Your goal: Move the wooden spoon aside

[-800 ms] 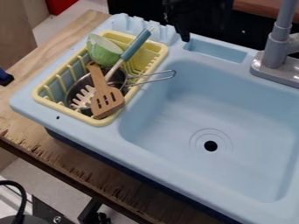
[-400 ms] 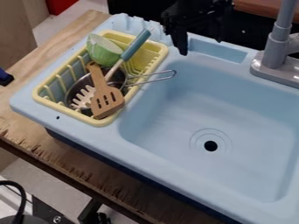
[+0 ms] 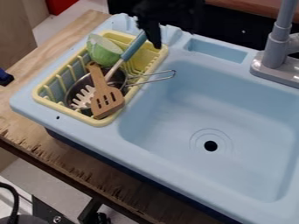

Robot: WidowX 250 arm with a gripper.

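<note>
Worktop [image 3: 38,61]: wooden, under the pale blue sink unit
Dish rack [image 3: 44,101]: yellow, left of the basin
Metal pan [image 3: 119,80]: inside the rack
Server [image 3: 137,43]: blue-handled, aslant over the pan
Bowl [image 3: 105,51]: green, tilted, at the rack's back
Wooden spoon [image 3: 106,99]: slotted, in the rack, across the pan
Gripper [image 3: 153,36]: near the blue handle, grasp impossible to tell
Basin [image 3: 234,111]: right

Over the far end of the rack [image 3: 65,112], the hand [image 3: 154,35], cut off above, hides the blue handle's [image 3: 135,45] tip. Inside the rack, the spatula [image 3: 106,99] partly covers the pan [image 3: 119,77]. Right of the rack, the faucet's [image 3: 276,49] top is cut off.
</note>
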